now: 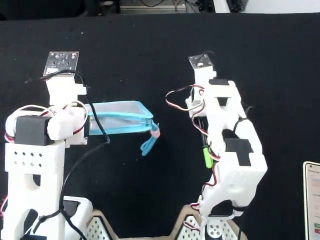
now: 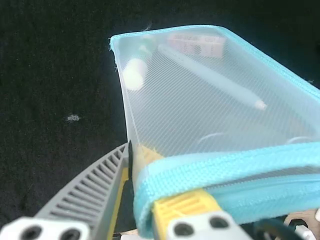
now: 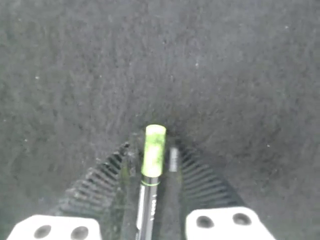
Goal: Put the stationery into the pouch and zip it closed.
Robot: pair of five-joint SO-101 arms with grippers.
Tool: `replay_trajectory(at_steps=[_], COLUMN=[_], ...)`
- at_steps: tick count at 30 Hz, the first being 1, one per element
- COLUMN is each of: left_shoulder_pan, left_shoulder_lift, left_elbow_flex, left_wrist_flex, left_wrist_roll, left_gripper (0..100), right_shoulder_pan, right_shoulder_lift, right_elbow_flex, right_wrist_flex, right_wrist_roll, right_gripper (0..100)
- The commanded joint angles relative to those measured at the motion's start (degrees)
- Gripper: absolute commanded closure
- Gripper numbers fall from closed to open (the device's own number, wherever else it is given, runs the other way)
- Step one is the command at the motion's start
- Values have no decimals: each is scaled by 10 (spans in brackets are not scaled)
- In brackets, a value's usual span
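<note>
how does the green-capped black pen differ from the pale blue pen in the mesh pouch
The green-capped black pen is dark and two-toned; the pale blue pen is uniformly pale. The black pen is outside the translucent blue mesh pouch, the pale blue pen inside it. Both are slim.

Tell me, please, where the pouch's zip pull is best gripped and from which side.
Grip the blue loop attached to the pink tab at the pouch's free end, opposite the left gripper that holds it. Come from that open side: the loop sticks out clear of the pouch there, so it is likely easiest to pinch.
</note>
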Motion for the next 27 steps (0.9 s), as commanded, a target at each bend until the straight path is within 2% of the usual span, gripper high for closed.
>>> replay_trajectory(at_steps=[1, 7, 16, 22, 27], left_shoulder_pan=[-15, -45, -44, -44, -44], left_shoulder_lift=[-1, -1, -1, -1, -1], left_elbow_flex=[-1, -1, -1, -1, -1], left_wrist_flex=[3, -1, -1, 2, 2], left_wrist_roll=[-2, -2, -2, -2, -2], left_gripper=[970, 970, 970, 970, 970], right_shoulder_pan=[-4, 16, -26, -135, -271], right_shoulder_lift=[-41, -116, -426, -638, -780], right_elbow_flex=[5, -13, -10, -20, -15], right_wrist_flex=[-2, 64, 206, 202, 135], right_wrist_roll=[58, 55, 55, 45, -40], right_gripper=[984, 988, 988, 987, 985])
